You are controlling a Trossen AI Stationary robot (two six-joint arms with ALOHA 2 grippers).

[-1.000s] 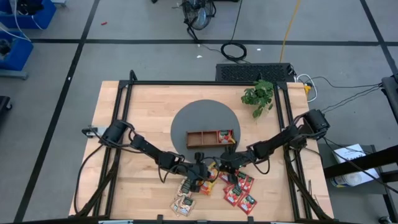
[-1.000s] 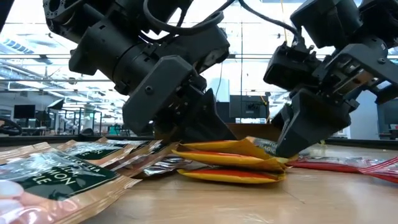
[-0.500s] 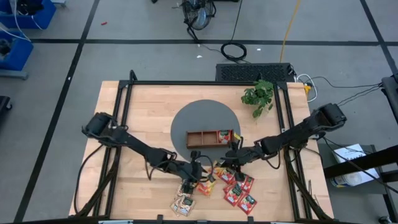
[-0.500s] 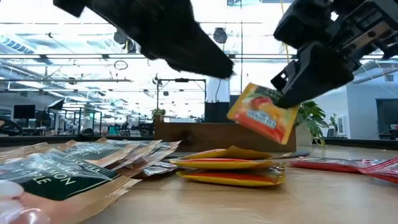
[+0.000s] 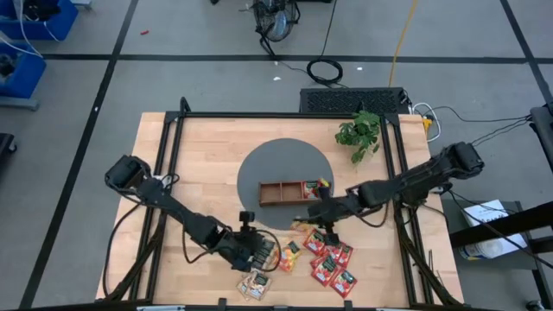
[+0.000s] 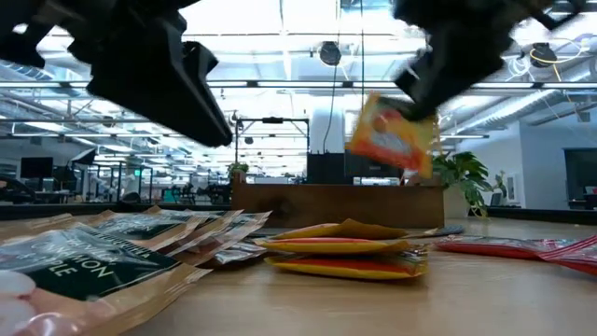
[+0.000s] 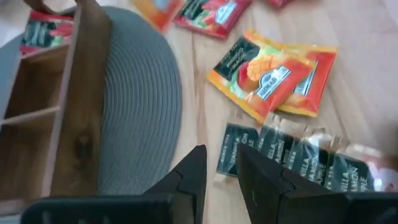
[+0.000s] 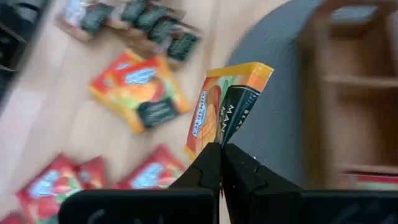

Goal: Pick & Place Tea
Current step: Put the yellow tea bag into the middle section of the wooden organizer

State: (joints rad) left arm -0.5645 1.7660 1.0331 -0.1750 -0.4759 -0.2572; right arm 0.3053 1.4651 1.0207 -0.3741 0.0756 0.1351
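One orange packet (image 8: 227, 106) hangs pinched in the right gripper (image 8: 221, 163), lifted clear of the table (image 5: 199, 155).

Two arms reach over the near half of the table. The right gripper's fingers are closed tight on the packet's upper edge, and in the high view it sits just in front of the tray (image 5: 292, 191), near its right end, over the edge of the grey mat (image 5: 276, 160). The left gripper (image 7: 219, 171) hovers nearer the front edge, left of the loose pile, with a narrow gap between its fingers and nothing in them. Below it lie beige and dark green packets (image 7: 292, 158), with two overlapping orange packets (image 7: 273, 78) just beside them. Red packets (image 5: 333, 263) lie farther right on the wood. The tray's right compartment holds a red packet (image 5: 311, 187). A plant (image 5: 359, 134) stands behind the mat, to its right.
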